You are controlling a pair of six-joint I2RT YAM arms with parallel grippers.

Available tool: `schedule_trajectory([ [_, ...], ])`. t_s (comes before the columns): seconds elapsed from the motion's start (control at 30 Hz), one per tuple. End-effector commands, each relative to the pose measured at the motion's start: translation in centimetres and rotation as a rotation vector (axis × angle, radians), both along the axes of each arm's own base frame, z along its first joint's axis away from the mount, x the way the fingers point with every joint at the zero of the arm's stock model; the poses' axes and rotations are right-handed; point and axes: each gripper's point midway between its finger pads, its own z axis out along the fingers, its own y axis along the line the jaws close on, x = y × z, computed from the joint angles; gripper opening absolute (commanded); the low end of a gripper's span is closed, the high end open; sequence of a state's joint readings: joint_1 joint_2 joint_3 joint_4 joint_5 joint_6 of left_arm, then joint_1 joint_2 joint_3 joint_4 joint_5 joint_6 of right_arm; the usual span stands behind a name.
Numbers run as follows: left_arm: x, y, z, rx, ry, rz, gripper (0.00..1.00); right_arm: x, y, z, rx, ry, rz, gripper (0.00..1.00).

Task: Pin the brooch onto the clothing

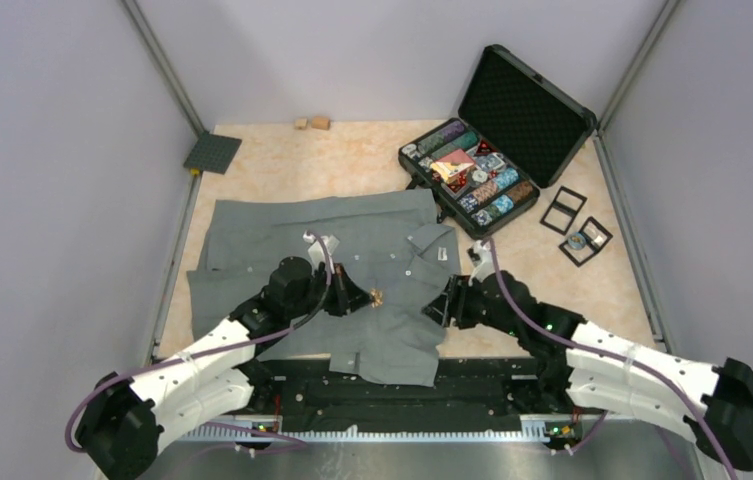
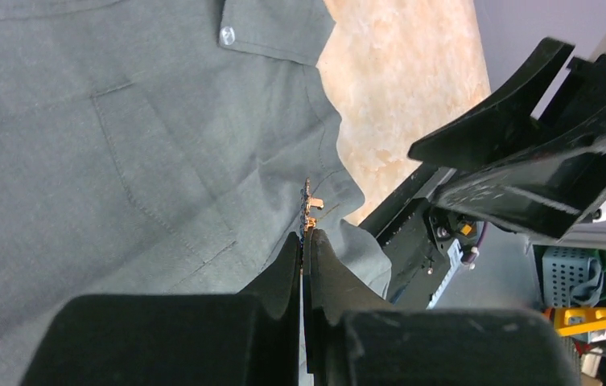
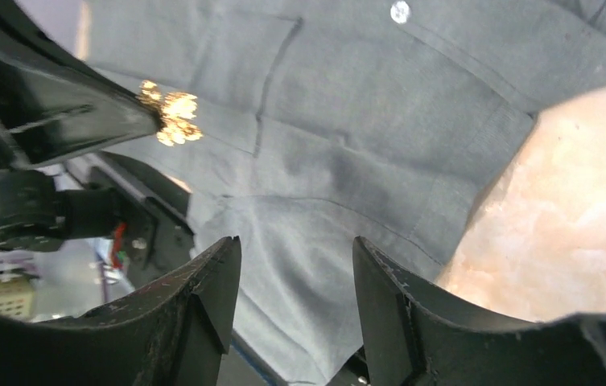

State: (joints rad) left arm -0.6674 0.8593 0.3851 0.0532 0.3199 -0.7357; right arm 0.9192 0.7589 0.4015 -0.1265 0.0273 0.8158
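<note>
The clothing (image 1: 352, 270), a grey collared shirt with pale buttons, lies spread on the table and hangs over its near edge. My left gripper (image 1: 370, 298) is shut on the gold brooch (image 1: 377, 297), held just above the shirt's chest near the pocket. In the left wrist view the brooch (image 2: 311, 211) sticks out edge-on from the closed fingertips (image 2: 306, 241). In the right wrist view the brooch (image 3: 172, 114) shows as a gold cluster at the left gripper's tip. My right gripper (image 1: 440, 305) stands open over the shirt's right sleeve (image 3: 340, 201), nothing between its fingers (image 3: 295, 253).
An open black case (image 1: 487, 150) filled with chips and small items stands at the back right. Two small black frames (image 1: 577, 225) lie right of it. A dark square plate (image 1: 212, 153) and two small wooden pieces (image 1: 312, 123) sit at the back left.
</note>
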Motion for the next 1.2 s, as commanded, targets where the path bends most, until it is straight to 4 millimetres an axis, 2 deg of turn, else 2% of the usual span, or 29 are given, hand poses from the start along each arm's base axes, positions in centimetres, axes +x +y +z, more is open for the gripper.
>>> schedule_trajectory([
  [0.0,1.1,0.2,0.9,-0.054,-0.013,0.077,0.0,1.2,2.2,0.6,-0.05,-0.053,-0.037,0.54],
  [0.2,1.4,0.6,0.4,-0.021,-0.021,0.095,0.0,2.1,6.5,0.3,-0.062,-0.106,0.046,0.51],
  [0.3,1.6,1.1,0.1,0.0,-0.026,0.115,0.0,2.6,7.8,-0.1,-0.063,-0.128,0.075,0.51],
  [0.47,1.7,1.4,0.0,0.008,-0.028,0.125,0.0,3.2,8.9,-1.4,-0.124,-0.139,0.111,0.51],
  [0.87,1.7,1.5,-0.6,0.016,-0.018,0.118,0.0,2.4,10.4,-5.2,-0.18,-0.08,0.162,0.49],
  [1.07,1.7,1.5,-0.7,0.017,-0.015,0.116,0.0,2.3,11.2,-6.0,-0.204,-0.076,0.178,0.4],
  [1.17,1.7,1.5,-0.8,0.019,-0.012,0.113,0.0,2.3,11.3,-6.3,-0.206,-0.073,0.179,0.29],
])
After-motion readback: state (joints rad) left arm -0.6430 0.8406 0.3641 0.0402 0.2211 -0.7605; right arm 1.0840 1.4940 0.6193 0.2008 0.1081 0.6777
